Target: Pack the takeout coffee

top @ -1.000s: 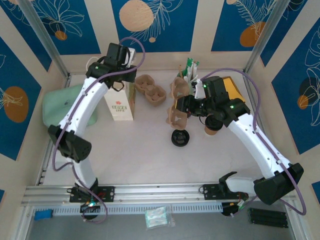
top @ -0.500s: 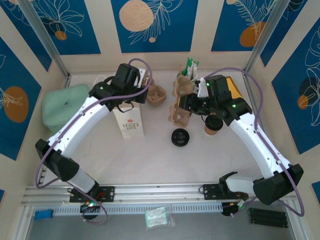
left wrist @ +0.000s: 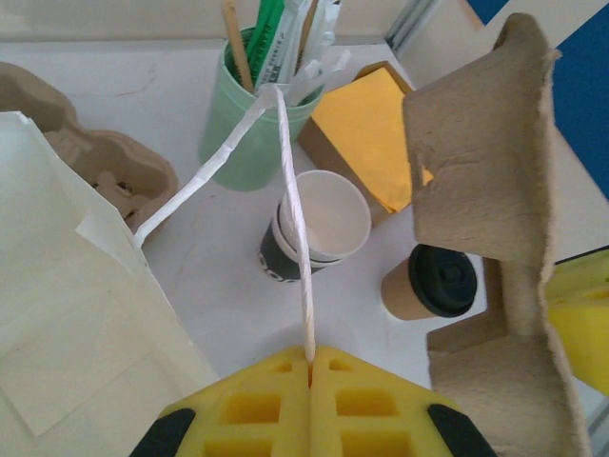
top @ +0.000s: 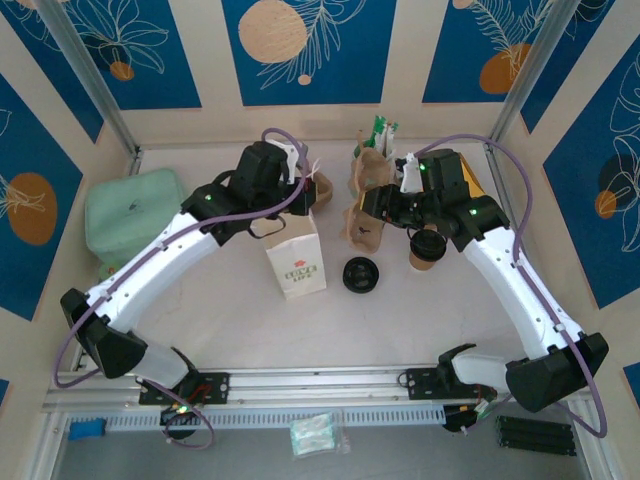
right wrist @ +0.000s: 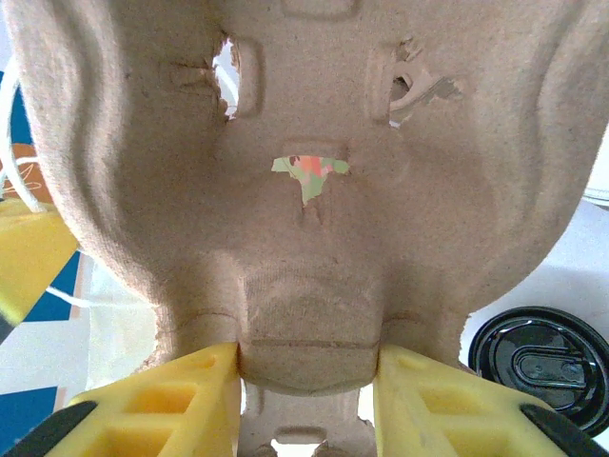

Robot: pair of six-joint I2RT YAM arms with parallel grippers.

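The mint-green cup (left wrist: 252,129) was stuffed with wooden stirrers and green and white sachets. Right in front of it on the desk (top: 240,320) stood a stack of small white paper cups with a black lower band (left wrist: 319,224), open on top and looking empty. Just beside it sat the takeout coffee, a brown paper cup with a black lid (left wrist: 433,284), with an orange box (left wrist: 366,119) behind. The left hand (left wrist: 309,367) was clenched on the thin white handle of the white paper bag (top: 297,258), arm stretched out over mid-desk. The right hand (right wrist: 304,381) was grasping the edge of a brown pulp cup carrier (right wrist: 304,171), stood up on edge near a round black lid (right wrist: 538,362). Compared to a second earlier, the bag had been hauled from the back left toward the middle, and the right arm had barely budged
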